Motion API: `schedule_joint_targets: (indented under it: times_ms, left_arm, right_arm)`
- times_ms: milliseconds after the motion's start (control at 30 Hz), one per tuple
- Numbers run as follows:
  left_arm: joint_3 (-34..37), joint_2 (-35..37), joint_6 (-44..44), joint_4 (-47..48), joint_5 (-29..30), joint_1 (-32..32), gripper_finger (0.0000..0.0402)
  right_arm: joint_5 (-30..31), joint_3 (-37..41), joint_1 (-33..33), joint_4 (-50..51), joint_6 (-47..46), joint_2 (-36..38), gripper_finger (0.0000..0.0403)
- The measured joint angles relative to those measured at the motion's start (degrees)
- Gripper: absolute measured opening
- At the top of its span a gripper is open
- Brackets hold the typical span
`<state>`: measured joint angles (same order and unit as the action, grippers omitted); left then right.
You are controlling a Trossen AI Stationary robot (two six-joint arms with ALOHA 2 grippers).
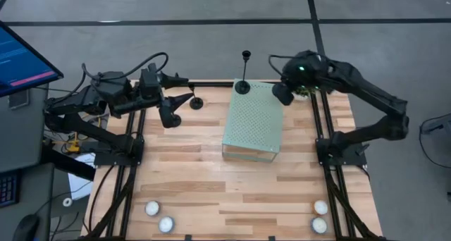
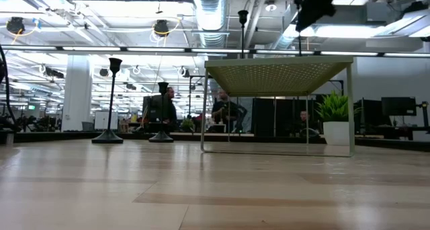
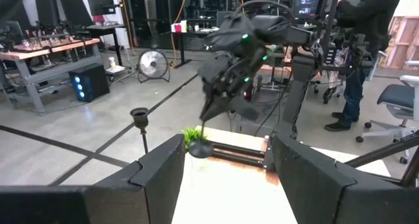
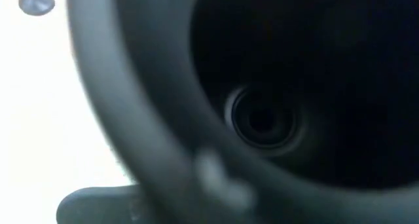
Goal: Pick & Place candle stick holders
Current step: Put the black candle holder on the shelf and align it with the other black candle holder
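A pale wooden table (image 1: 232, 177) is seen before an open workshop. The right gripper (image 1: 283, 93) is held over the far right corner of a perforated green stand (image 1: 254, 121); its grip cannot be told. The left gripper (image 1: 168, 115), released, is poised near 2 black candle stick holders (image 2: 107, 101). A 3rd holder (image 1: 244, 72), thin-stemmed on a disc base, is set on the stand's far edge.
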<state>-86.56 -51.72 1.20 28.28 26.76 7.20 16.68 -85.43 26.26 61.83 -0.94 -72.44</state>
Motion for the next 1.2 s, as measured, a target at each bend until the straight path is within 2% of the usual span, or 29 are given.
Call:
schedule_joint_targets:
  times_ms: [233, 400, 600, 1200]
  left_arm:
    - [0.0, 0.0, 0.0, 0.0, 0.0, 0.0, 0.0231]
    - [0.0, 0.0, 0.0, 0.0, 0.0, 0.0, 0.0231]
    - [0.0, 0.0, 0.4, 0.0, 0.0, 0.0, 0.0231]
    - [0.0, 0.0, 0.4, 0.0, 0.0, 0.0, 0.0231]
  right_arm:
    - [-5.2, 3.7, 1.9, -8.2, 3.0, -1.7, 0.0]
    - [-9.0, 7.9, 4.9, -11.3, 4.4, -0.1, 0.0]
    - [-14.0, 8.2, 8.4, -12.2, 6.4, -0.1, 0.0]
    - [-15.4, 8.0, 10.3, -9.8, 9.3, -3.4, 0.0]
